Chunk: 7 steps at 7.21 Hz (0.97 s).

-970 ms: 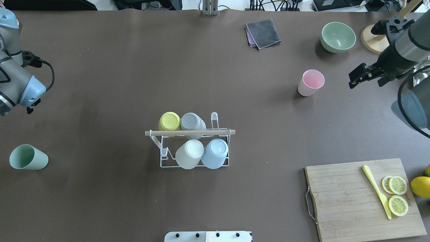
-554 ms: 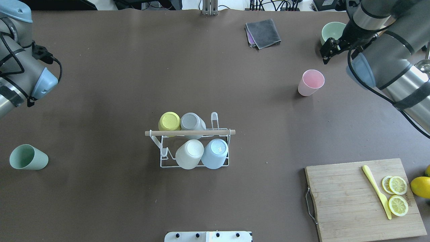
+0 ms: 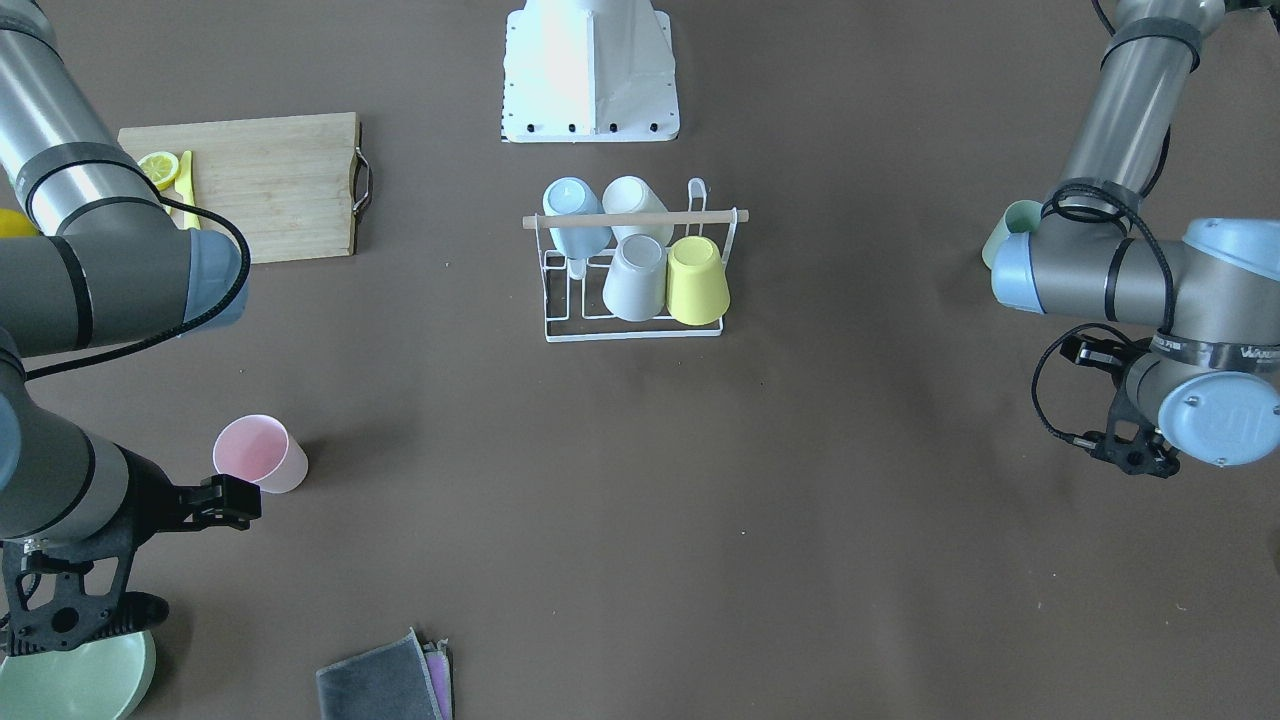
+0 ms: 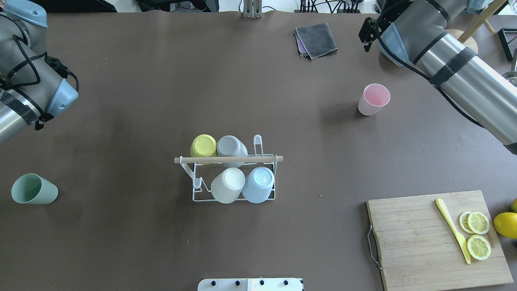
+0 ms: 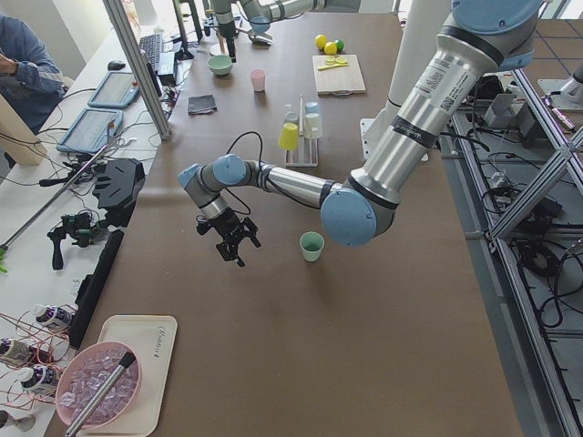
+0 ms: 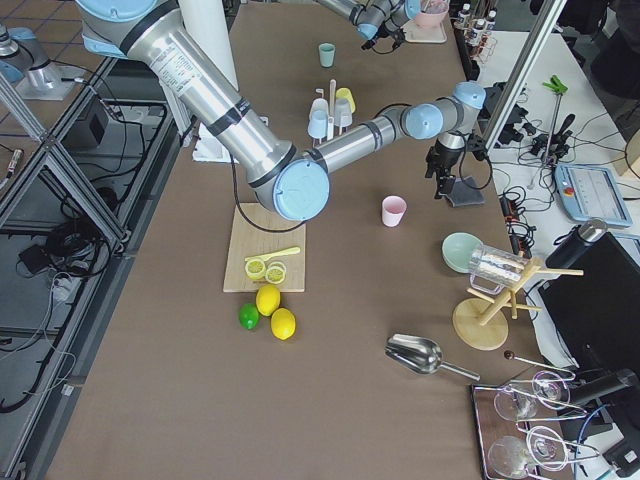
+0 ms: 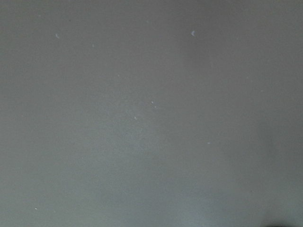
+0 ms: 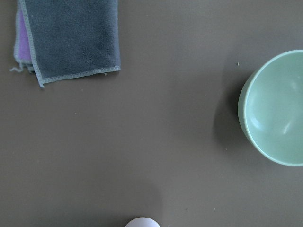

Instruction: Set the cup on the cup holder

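Observation:
The white wire cup holder point(image 4: 194, 199) with a wooden rod handle point(image 4: 228, 160) stands mid-table and holds several upturned cups; it also shows in the front-facing view point(image 3: 548, 300). A pink cup point(image 4: 373, 99) stands upright at the far right, also in the front-facing view point(image 3: 260, 453). A green cup point(image 4: 34, 188) stands upright at the near left. My right gripper point(image 3: 75, 610) hangs open and empty over the table between towel and bowl, beyond the pink cup. My left gripper point(image 3: 1135, 455) is open and empty above bare table, a short way from the green cup.
A green bowl point(image 8: 274, 109) and a folded grey towel point(image 4: 316, 39) lie at the far side. A cutting board point(image 4: 420, 238) with a yellow knife point(image 4: 452, 230) and lemon slices sits at the near right, with a lemon point(image 4: 505, 224) beside it.
My right arm has swung from the right edge to the far side, over the bowl and towel area. My left arm has shifted slightly. The cups and the holder have not moved.

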Available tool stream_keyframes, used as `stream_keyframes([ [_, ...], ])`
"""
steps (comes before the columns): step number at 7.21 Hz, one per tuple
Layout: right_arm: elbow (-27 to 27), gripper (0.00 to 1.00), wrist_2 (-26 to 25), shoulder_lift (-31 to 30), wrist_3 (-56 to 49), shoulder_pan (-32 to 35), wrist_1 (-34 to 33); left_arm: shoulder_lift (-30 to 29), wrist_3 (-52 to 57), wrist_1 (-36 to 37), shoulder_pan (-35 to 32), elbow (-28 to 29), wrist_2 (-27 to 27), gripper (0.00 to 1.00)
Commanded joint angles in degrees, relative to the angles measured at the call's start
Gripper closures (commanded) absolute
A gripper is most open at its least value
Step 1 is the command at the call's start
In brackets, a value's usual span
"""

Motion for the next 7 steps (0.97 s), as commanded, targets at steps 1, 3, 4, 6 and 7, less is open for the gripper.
stream_keyframes([
  [1,-9.1,0.00,0.7,5.1,-3.9,0.2,0.1,-1.7,0.0,0.3,0.5,1.2,-0.1,0.02],
  [3,-17.0,0.00,1.4,9.0,-8.7,0.5,0.1,-2.5,0.2,1.4,1.8,1.5,-0.7,0.02],
  [4,-21.1,0.00,1.9,11.3,-11.1,0.3,-0.2,-3.2,1.4,3.5,2.6,1.6,-0.9,0.02],
  [6,-27.4,0.00,3.8,13.3,-15.0,-1.3,-0.2,-3.7,2.5,5.2,4.7,1.9,-1.5,0.02],
  [7,-30.0,0.00,3.9,14.2,-15.3,-2.4,-0.3,-4.5,3.8,6.8,5.0,1.9,-3.1,0.02],
])
